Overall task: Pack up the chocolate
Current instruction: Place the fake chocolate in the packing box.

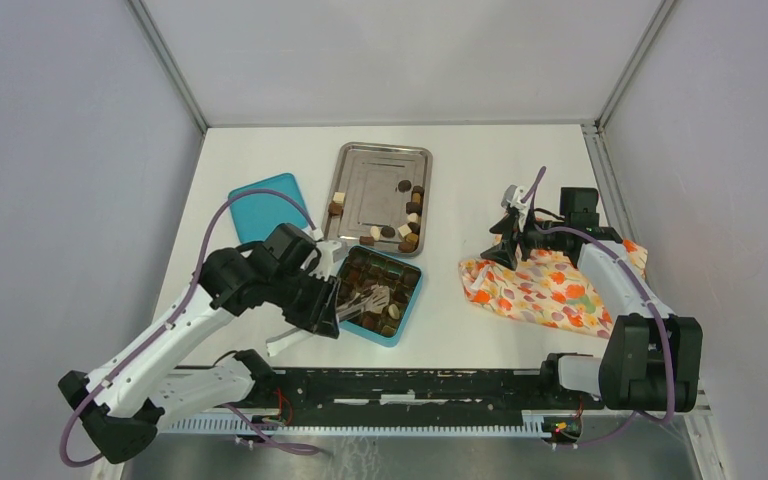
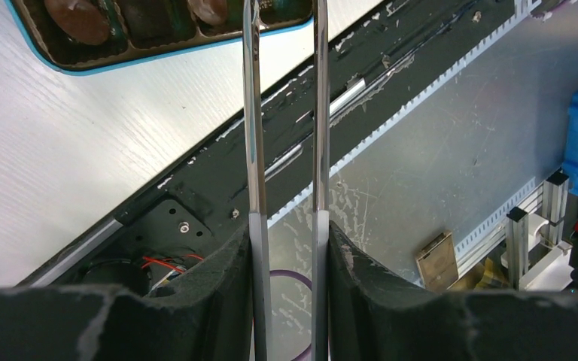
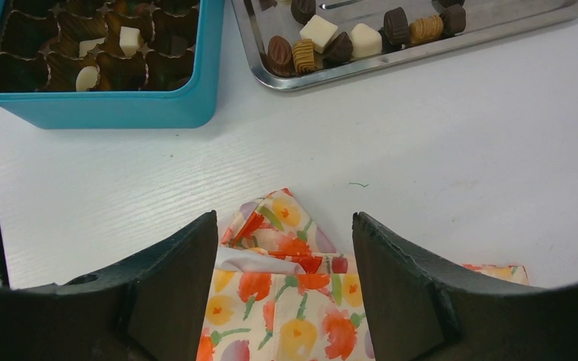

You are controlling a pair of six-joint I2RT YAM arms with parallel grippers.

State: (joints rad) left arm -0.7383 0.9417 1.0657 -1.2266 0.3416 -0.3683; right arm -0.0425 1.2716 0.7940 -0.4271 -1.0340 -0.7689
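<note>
Partly packed: much of the chocolate point(image 3: 129, 39) seated in teal box point(image 3: 120, 109) cells near the table point(image 1: 520, 160) front edge; a scatter waiting along the steel tray point(image 1: 375, 175) right edge. Left gripper point(image 2: 286, 248) pinching tongs point(image 2: 252, 113) over box; right gripper point(image 3: 284, 226) spread, empty, above cloth point(image 3: 301, 301).

light: bright, even, overhead | shadows: soft, short beside teal box point(image 3: 120, 113) on tabletop point(image 3: 436, 150) | glare: streaks on steel tray point(image 1: 370, 180), tongs point(image 2: 251, 113) | focus: top view sharp; wrist views' lower edges dark, soft
</note>
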